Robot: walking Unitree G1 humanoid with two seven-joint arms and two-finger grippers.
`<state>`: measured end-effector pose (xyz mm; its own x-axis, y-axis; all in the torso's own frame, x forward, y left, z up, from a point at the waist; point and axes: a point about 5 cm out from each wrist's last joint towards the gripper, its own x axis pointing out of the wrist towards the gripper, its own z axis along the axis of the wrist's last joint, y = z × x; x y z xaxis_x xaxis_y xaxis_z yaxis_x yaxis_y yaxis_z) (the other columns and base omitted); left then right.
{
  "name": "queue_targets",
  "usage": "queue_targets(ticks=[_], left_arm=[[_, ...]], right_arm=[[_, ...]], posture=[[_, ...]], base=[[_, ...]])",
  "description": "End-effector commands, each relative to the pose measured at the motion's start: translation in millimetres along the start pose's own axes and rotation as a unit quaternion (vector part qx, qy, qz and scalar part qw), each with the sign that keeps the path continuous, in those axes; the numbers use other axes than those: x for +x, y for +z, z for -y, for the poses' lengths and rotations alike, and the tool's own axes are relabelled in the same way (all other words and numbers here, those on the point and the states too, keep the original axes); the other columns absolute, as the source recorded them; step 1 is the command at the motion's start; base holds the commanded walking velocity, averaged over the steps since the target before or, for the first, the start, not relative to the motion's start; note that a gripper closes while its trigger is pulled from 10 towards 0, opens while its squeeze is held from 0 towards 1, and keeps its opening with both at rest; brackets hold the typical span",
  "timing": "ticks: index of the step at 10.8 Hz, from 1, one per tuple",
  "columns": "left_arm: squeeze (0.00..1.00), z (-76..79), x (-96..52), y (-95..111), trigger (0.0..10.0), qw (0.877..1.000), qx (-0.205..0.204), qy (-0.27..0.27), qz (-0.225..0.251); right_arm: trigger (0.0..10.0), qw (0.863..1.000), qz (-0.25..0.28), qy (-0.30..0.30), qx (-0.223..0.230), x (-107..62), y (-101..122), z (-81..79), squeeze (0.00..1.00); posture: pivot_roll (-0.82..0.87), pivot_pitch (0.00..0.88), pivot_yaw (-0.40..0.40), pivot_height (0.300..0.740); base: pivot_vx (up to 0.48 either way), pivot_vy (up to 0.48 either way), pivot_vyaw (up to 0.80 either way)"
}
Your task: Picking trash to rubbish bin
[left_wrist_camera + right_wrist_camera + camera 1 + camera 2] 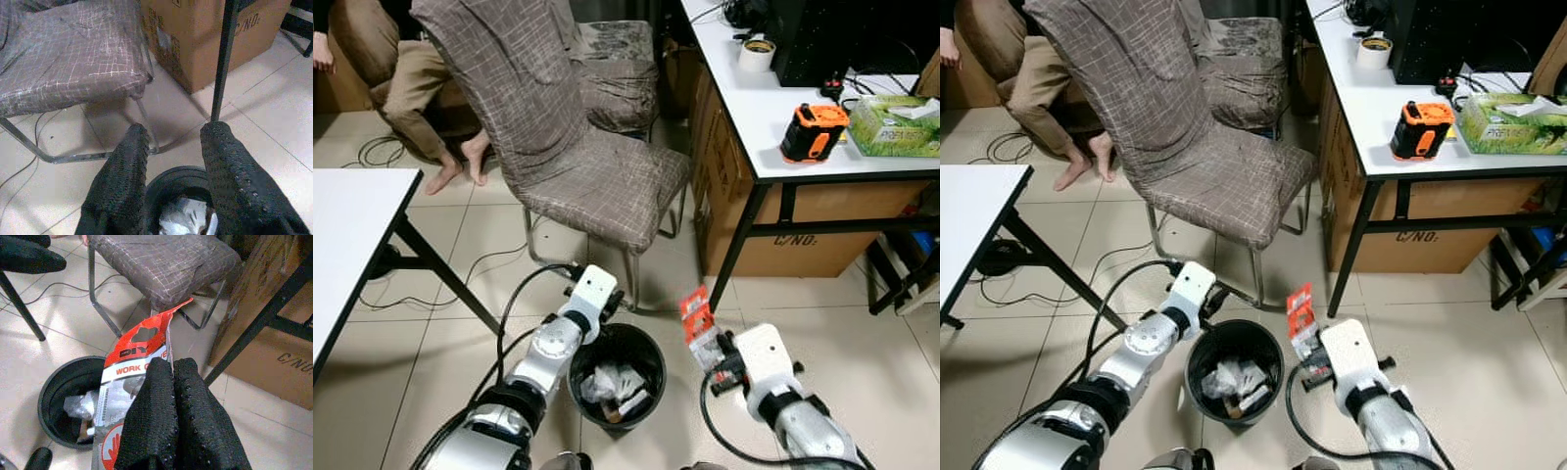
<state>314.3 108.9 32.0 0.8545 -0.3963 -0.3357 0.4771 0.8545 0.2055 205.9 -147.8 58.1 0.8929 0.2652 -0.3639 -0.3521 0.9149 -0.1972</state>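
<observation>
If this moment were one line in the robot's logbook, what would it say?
right gripper: shut on red packet, beside bin | left gripper: open, above black bin rim | bin: holds trash | packet: not yet dropped

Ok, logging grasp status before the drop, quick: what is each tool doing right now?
Left tool: open, empty, above the black bin.
Right tool: shut on the red and silver wrapper, beside the bin.

Tiled floor (401, 392): black rubbish bin (651, 354) holding crumpled trash. Beyond the bin, a covered chair (597, 186) on metal legs. Right of the bin, a black desk leg (741, 247) and cardboard box (822, 235). Left of the bin, black cables (470, 269) and a white table's leg (445, 274).
</observation>
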Motion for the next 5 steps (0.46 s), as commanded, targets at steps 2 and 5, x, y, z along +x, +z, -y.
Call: queue_targets(ticks=[2,5], left_arm=[[0.91,-31.2,-26.1,-13.6,10.0,0.999,0.0,0.046,0.003],[0.0,-36.5,-90.8,-18.6,10.0,1.0,0.023,0.001,0.014]], right_arm=[[10.0,0.999,-0.028,-0.024,0.007,22.1,-13.1,2.7,0.0],[10.0,0.998,-0.059,0.028,0.007,82.0,-17.3,-7.0,0.0]], posture=[[-0.05,0.101,0.035,0.74],[0.04,0.098,-0.009,0.74]], base=[[0.0,0.0,0.0],[0.0,0.0,0.0]])
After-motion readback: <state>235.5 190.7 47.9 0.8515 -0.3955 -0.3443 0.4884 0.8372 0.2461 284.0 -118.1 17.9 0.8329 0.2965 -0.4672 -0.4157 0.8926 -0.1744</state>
